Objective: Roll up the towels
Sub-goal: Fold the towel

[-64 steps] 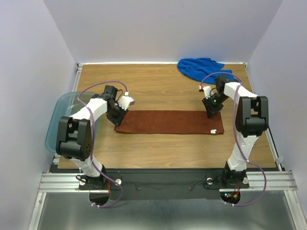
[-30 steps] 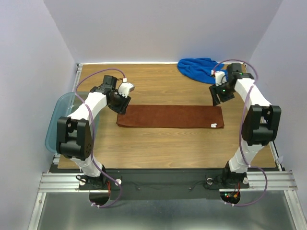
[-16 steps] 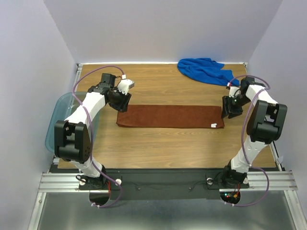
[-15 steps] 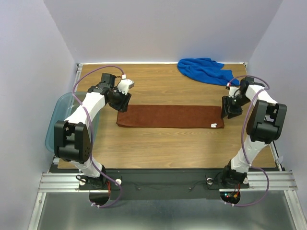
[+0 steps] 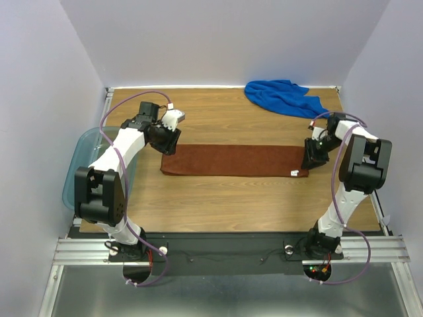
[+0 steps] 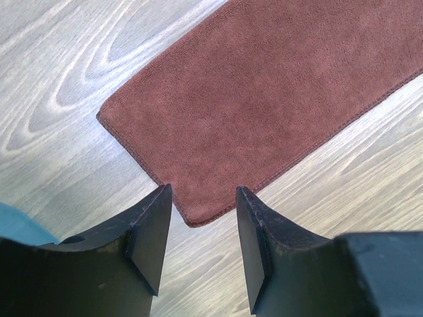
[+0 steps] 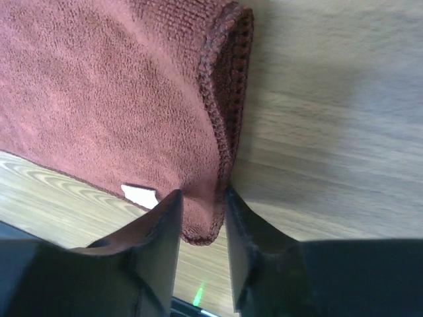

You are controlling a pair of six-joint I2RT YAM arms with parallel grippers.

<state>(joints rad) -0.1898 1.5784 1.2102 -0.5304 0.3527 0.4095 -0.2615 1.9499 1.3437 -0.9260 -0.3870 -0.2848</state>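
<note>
Wooden surface (image 5: 225, 198), with pale walls standing round it. We are taking the rust-brown towel (image 5: 231, 160) as our marker. It is lying flat as a long strip across the middle, with no roll begun.

Beyond the right half of its far long edge, well apart, the blue towel (image 5: 281, 96) is sitting in a crumpled heap. Off its left end a teal bin (image 5: 76, 165) is overhanging the edge.

The left pincer (image 6: 201, 198) is hanging over the brown towel's left end, jaws apart, with the near corner showing between them and nothing gripped. The right pincer (image 7: 201, 198) is sitting at the right end. Its jaws are narrow and the hem is lying in the gap, but we cannot tell whether they are biting it.

We are judging the task barely started. Both towels are waiting to be rolled, and the blue one probably needs spreading out first.
</note>
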